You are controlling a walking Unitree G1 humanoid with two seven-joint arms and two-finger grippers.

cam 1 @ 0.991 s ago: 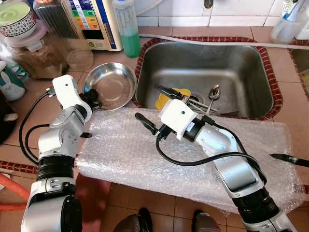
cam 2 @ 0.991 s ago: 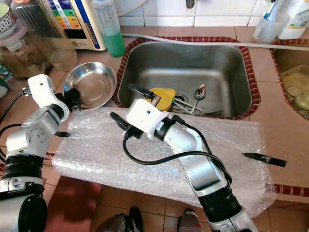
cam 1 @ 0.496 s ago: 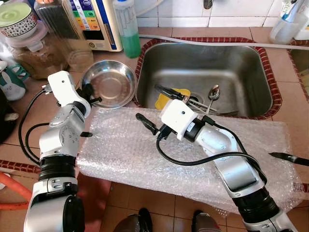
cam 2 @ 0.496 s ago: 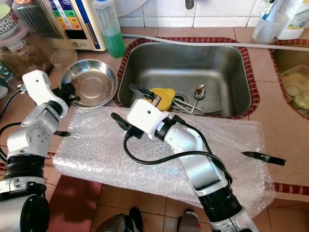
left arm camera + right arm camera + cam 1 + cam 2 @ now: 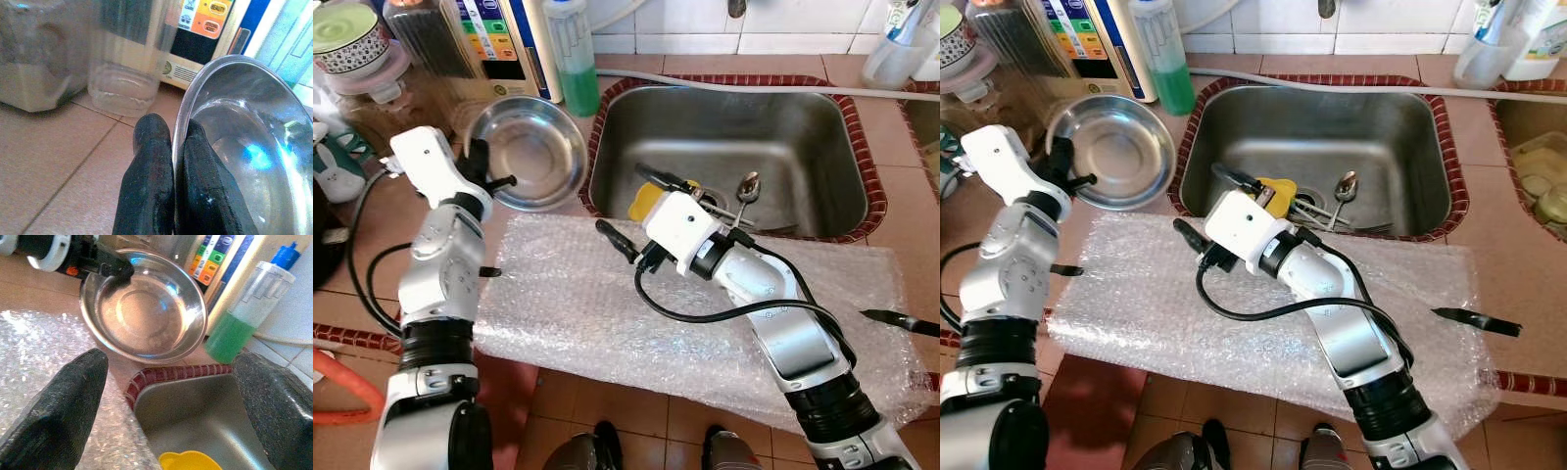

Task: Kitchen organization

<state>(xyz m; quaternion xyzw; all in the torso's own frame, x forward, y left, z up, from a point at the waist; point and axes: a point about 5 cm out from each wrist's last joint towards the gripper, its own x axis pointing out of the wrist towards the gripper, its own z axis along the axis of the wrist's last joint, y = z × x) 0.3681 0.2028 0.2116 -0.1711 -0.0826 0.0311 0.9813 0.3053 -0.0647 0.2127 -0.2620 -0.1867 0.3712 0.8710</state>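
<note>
**Steel bowl pinched at its rim**

The steel bowl point(image 5: 527, 149) is held up above the tiled worktop point(image 5: 372, 211) left of the sink point(image 5: 724, 147), its rim clamped by the left end effector point(image 5: 173, 161). The right end effector point(image 5: 641, 206) is hovering spread wide over the bubble wrap point(image 5: 568, 294).

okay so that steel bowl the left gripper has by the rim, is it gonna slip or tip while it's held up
The steel bowl looks thin and probably light. The left gripper pinches only its rim, so it likely hangs tilted. Its polished metal looks smooth, so it may slip between the fingers.
</note>
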